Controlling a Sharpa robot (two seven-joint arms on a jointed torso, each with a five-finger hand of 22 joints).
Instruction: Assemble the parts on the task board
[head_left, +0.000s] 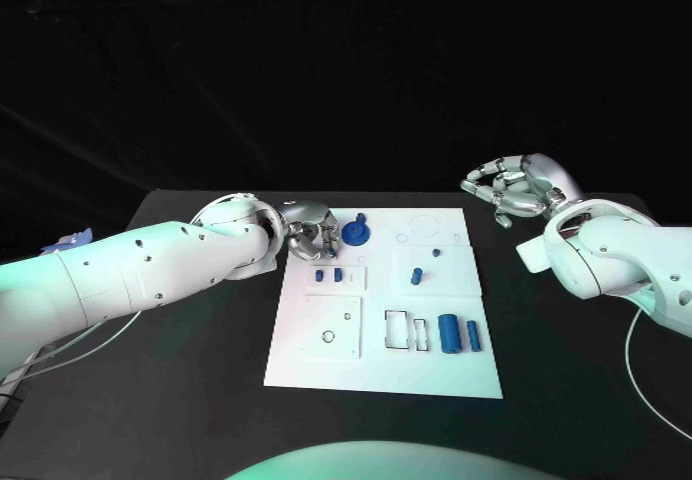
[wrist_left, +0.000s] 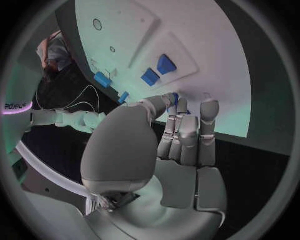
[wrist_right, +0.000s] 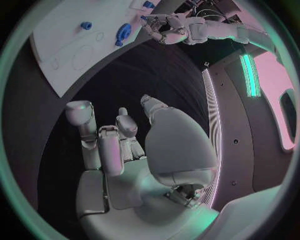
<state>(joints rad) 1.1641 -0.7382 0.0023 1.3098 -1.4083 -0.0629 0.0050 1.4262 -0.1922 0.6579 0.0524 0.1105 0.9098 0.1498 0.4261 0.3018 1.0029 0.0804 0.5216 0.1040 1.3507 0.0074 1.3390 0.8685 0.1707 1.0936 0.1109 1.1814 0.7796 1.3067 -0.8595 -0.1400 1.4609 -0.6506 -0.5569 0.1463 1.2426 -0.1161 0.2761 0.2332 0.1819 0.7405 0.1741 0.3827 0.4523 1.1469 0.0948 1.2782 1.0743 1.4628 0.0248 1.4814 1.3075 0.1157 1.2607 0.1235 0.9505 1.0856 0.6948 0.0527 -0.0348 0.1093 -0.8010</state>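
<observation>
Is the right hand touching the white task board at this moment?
Apart. In the head view, the right hand is raised beyond the task board's right far corner, with black table between them. Its fingers are curled and hold nothing.

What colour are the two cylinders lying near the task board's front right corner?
Blue; the two cylinders show best in the head view, lying on the white task board.

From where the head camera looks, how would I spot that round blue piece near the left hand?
Find the white task board on the black table. Go to its far edge, beside the left hand: the round blue piece lies there. It is wide and disc-like, while the other blue parts nearer the robot are cylinders or small blocks.
</observation>
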